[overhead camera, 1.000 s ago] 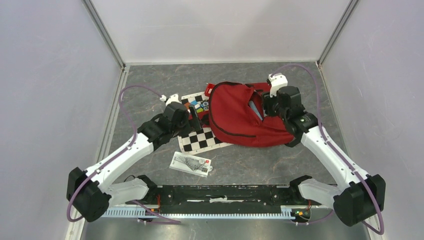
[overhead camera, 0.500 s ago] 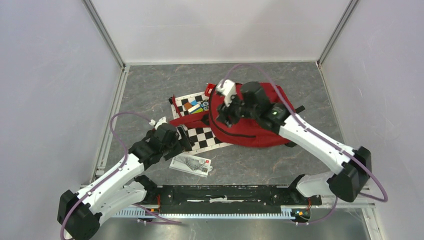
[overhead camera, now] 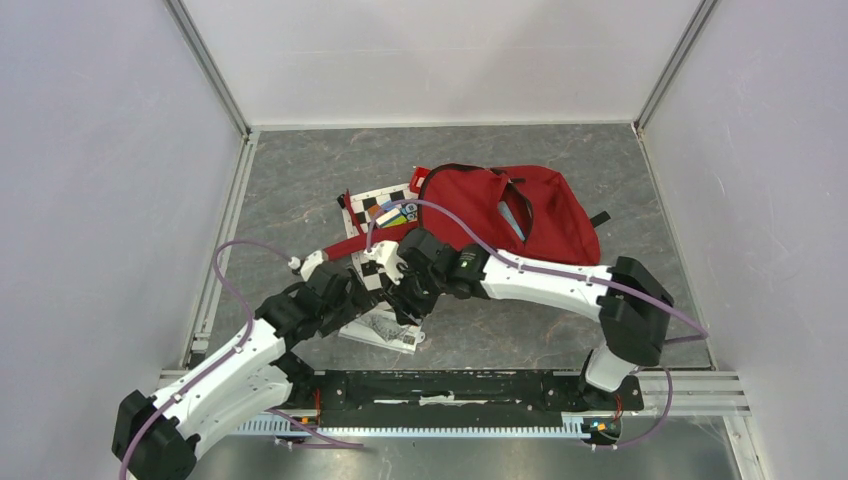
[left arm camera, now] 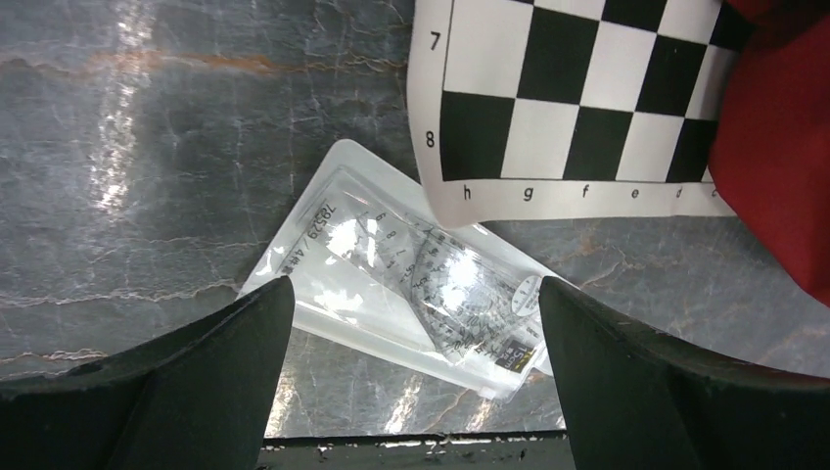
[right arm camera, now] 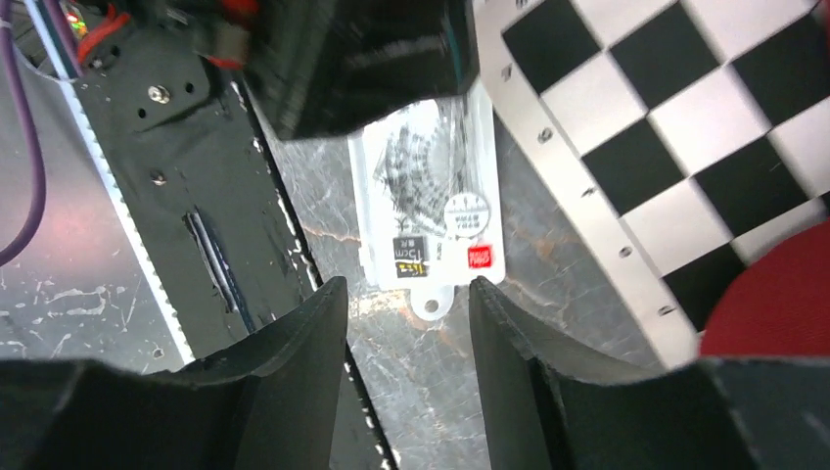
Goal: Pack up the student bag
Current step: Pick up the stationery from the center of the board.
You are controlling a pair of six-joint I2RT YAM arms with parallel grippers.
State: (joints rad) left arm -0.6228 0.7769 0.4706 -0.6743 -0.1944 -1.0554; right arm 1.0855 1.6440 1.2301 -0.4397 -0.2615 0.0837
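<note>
The right end effector (right arm camera: pixel 406 294), half spread and empty, is being swung from the red backpack (overhead camera: pixel 540 210) lying far right to the packaged protractor set (right arm camera: pixel 431 196) near left, where the wide-spread left end effector (left arm camera: pixel 411 299) is being hovered, suggesting this packet is being targeted next.

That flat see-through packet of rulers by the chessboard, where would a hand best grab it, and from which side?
Probably the short end with the hang tab, coming down from above. The packet lies flat on the table, so only its narrow width can be pinched, and one edge is tucked under the chessboard sheet; the tab end lies free.
</note>
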